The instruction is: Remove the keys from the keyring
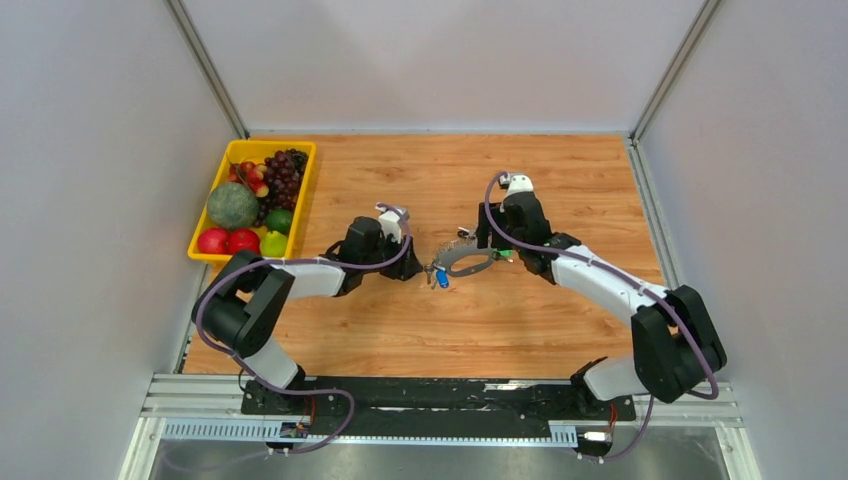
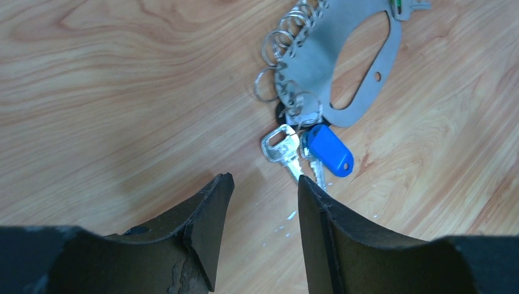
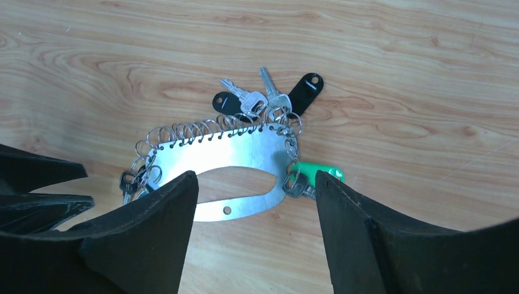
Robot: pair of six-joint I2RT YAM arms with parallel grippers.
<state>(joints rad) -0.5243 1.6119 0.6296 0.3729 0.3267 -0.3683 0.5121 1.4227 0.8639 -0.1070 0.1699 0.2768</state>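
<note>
The keyring [image 1: 468,259] is a flat grey metal oval lying on the wooden table, with many small wire rings along one edge. In the left wrist view the keyring [image 2: 318,55] carries a blue-headed key [image 2: 329,150] and a plain silver key [image 2: 281,146]. My left gripper [image 2: 264,179] is open just short of them, with only bare wood between its fingers. In the right wrist view my right gripper [image 3: 257,176] is open over the keyring [image 3: 226,150]. A green-headed key [image 3: 315,170] sits by its right finger. Black-headed keys [image 3: 305,92] lie on the far side.
A yellow basket [image 1: 272,146] of fruit stands at the back left of the table. Grey walls close in the table on the left, back and right. Both arms meet at the table's middle, the left gripper [image 1: 412,262] facing the right gripper [image 1: 487,247].
</note>
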